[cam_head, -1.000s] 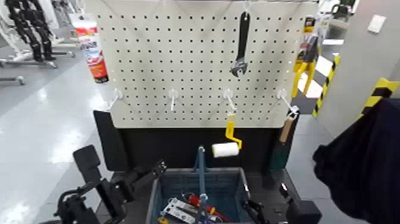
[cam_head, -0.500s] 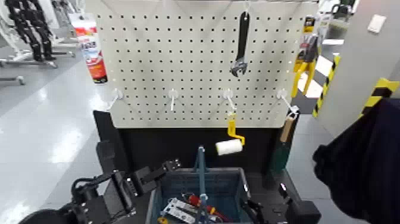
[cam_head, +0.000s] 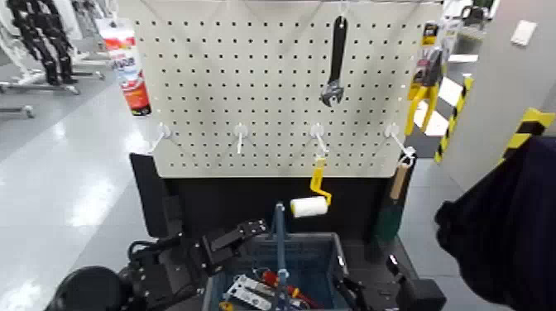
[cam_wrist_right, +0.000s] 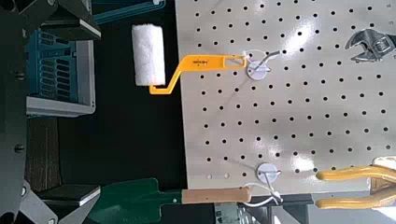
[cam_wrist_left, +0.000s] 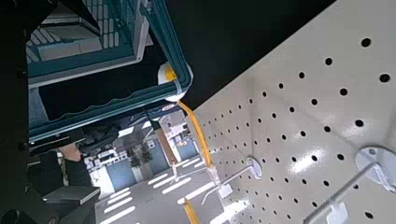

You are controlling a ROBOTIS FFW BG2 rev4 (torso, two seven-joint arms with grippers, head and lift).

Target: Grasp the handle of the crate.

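Observation:
The grey-blue slotted crate (cam_head: 310,258) stands low in the head view, in front of the pegboard, with tools inside. Its thin arched handle (cam_head: 280,236) stands upright across the middle. My left gripper (cam_head: 248,228) is just left of the handle, over the crate's left rim, apart from the bar. The left wrist view shows the crate's rim (cam_wrist_left: 112,89) close by. My right gripper (cam_head: 364,294) waits low at the crate's right side. It is open and empty in the right wrist view (cam_wrist_right: 42,112), with the crate (cam_wrist_right: 61,75) beyond it.
The white pegboard (cam_head: 248,99) holds a black wrench (cam_head: 335,62), a yellow-handled paint roller (cam_head: 310,203), a sealant tube (cam_head: 126,62) and yellow clamps (cam_head: 426,83). A green trowel (cam_wrist_right: 140,198) hangs at the right. A dark-clothed person (cam_head: 505,232) stands at right.
My left arm has swung right, from beside the crate's left wall to over its left rim near the handle. The right arm has not moved.

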